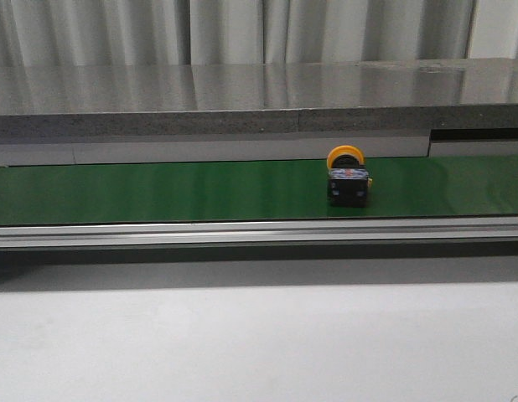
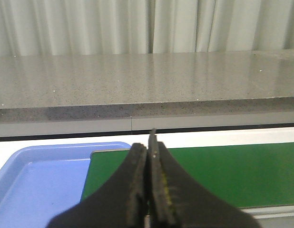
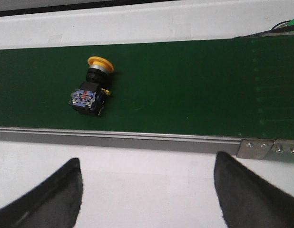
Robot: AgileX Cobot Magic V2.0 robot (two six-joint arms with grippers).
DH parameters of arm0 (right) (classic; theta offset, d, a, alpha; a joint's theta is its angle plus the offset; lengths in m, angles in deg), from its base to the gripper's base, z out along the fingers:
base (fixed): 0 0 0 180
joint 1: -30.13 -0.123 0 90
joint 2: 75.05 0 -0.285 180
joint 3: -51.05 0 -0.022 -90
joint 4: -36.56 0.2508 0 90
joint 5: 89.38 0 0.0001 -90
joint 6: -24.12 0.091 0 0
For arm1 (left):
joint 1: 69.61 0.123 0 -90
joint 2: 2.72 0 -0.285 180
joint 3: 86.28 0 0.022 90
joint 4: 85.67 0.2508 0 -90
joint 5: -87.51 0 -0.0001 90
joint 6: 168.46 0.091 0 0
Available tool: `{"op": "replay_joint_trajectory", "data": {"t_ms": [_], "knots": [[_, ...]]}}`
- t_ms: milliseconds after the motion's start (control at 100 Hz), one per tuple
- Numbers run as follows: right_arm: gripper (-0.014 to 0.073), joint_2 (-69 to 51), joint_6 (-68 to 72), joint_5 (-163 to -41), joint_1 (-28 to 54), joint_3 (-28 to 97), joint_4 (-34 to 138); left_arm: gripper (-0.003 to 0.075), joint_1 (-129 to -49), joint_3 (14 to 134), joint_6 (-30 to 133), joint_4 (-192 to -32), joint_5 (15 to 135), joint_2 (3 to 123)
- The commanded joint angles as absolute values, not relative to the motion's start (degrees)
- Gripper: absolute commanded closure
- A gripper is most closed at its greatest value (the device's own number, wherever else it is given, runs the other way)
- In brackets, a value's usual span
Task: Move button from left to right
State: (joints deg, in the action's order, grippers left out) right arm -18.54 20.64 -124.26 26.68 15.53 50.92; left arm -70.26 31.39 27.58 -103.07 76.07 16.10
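Observation:
The button, a yellow-orange round head on a black boxy body with small coloured marks, lies on its side on the green conveyor belt, right of the middle. It also shows in the right wrist view. My right gripper is open and empty over the white table, short of the belt's near rail, with the button beyond its one finger. My left gripper is shut and empty above the belt's left end. Neither arm shows in the front view.
A blue tray sits at the belt's left end. A metal rail runs along the belt's near edge, with a bracket at its right end. A grey stone ledge and curtains lie behind the belt.

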Motion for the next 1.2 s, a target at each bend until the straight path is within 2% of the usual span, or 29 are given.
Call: {"op": "replay_joint_trajectory", "data": {"t_ms": [0,650,1190], "knots": [[0.0020,-15.8,20.6,-121.1,26.7,19.6,52.0,0.0741,-70.7,32.8,27.7,-103.9,80.7,16.5],[0.0020,15.0,19.0,-122.4,23.8,37.4,52.0,0.0741,-70.7,32.8,27.7,-103.9,80.7,16.5],[0.0025,26.1,19.0,-119.5,23.7,40.6,46.6,0.0741,-70.7,32.8,27.7,-103.9,80.7,16.5]]}}
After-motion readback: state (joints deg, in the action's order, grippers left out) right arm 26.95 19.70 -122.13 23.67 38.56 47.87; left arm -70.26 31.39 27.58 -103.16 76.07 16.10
